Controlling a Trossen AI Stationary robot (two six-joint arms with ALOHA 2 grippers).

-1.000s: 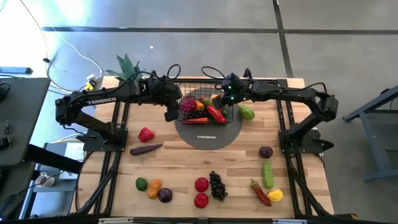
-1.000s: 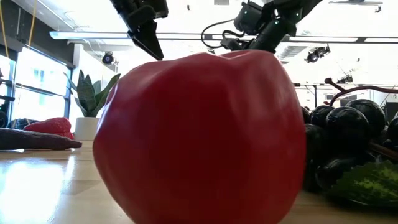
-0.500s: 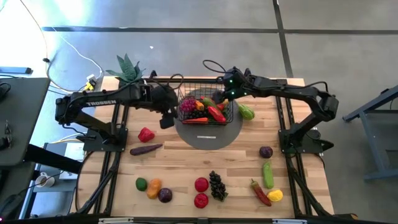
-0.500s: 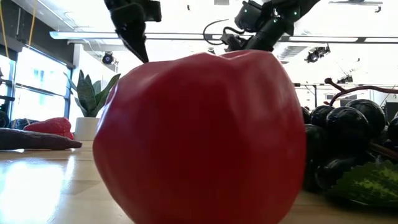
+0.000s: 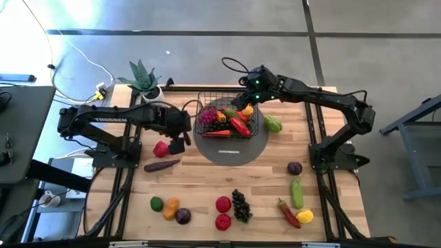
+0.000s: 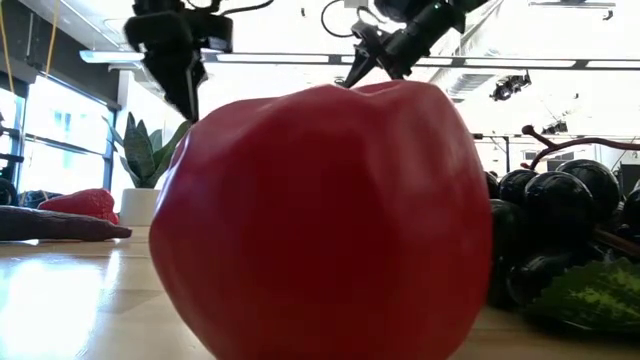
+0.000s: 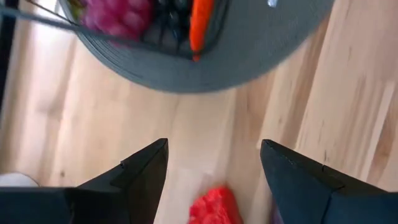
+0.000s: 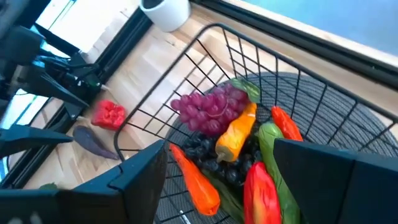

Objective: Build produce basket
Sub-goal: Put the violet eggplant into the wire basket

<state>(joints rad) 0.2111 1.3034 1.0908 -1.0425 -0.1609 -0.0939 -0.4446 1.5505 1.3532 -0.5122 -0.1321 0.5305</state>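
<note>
The black wire basket [image 5: 227, 116] stands on a flat grey disc [image 5: 231, 150] at the table's far middle. It holds purple grapes [image 8: 211, 109], dark grapes, an orange carrot [image 8: 196, 180] and red, yellow and green pieces. My left gripper [image 5: 176, 142] [image 7: 214, 149] is open. It hovers left of the disc, just beyond a red piece [image 5: 162, 148] [image 7: 214, 205] lying on the wood. My right gripper [image 5: 242, 102] [image 8: 217, 155] is open above the basket's far right part. In the low view a big red fruit [image 6: 320, 220] hides the basket.
More produce lies loose on the table: a purple eggplant [image 5: 162, 165], a green and an orange piece [image 5: 164, 204], two red fruits [image 5: 222, 212], black grapes [image 5: 240, 205], a cucumber [image 5: 296, 193], a chili [image 5: 288, 213], and a green piece [image 5: 273, 124] beside the basket. A potted plant [image 5: 141, 76] stands at the far left corner.
My left gripper has moved away from the basket's left side, toward the table's left and near edges, and now hangs by the red piece. My right gripper has risen a little over the basket's far right part. The yellow piece in the basket has shifted to the right; the other produce and the basket have stayed put.
</note>
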